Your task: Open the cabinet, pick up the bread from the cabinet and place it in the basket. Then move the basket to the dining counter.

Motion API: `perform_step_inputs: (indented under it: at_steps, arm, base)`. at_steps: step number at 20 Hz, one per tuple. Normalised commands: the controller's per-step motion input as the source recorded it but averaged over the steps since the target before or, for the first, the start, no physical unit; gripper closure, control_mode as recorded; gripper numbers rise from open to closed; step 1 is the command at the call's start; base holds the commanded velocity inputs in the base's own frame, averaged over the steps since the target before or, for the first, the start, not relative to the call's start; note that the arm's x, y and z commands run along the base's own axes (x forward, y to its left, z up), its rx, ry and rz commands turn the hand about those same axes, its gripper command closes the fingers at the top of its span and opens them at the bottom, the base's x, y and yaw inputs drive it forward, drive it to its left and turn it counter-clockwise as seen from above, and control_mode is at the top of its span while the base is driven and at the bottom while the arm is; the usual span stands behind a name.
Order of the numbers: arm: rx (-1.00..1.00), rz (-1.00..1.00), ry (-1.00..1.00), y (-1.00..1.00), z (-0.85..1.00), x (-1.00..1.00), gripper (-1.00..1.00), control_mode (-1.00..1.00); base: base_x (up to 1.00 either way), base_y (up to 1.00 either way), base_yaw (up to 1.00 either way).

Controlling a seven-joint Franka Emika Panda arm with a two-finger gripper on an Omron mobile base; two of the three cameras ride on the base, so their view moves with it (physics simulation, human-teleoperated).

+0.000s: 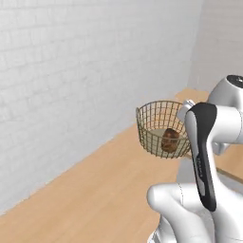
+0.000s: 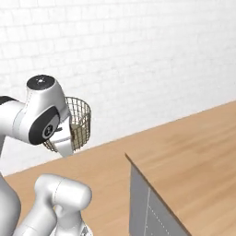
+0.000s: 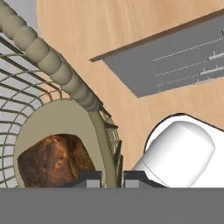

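Observation:
The basket [image 1: 159,126] of tan wire hangs in the air above the wood floor, level with my arm's upper joints. The brown bread [image 1: 170,140] lies on its pale bottom. In the hand view my gripper [image 3: 111,177] is shut on the basket's wall just below the beaded rim [image 3: 48,61], and the bread [image 3: 54,159] sits inside to the left of the fingers. The right base view shows the basket [image 2: 80,122] partly hidden behind my arm. The dining counter [image 2: 193,147], light wood on top with a grey side [image 3: 175,57], lies to the right, below the basket's height.
A white brick wall [image 1: 71,71] runs along the far side, close behind the basket. Bare wood floor [image 1: 95,190] stretches between the wall and my base. The counter's near corner [image 2: 129,159] juts toward my arm.

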Motion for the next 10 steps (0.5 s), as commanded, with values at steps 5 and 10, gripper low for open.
perform_step_inputs:
  at_steps: [5, 10]
  arm:
    - [0.0, 0.0, 0.0, 0.0, 0.0, 0.0, 1.0, 1.0]
    - [0.0, 0.0, 0.0, 0.0, 0.0, 0.0, 1.0, 1.0]
  base:
    - [0.1, -0.37, -0.82]
    - [0.16, -0.06, -0.82]
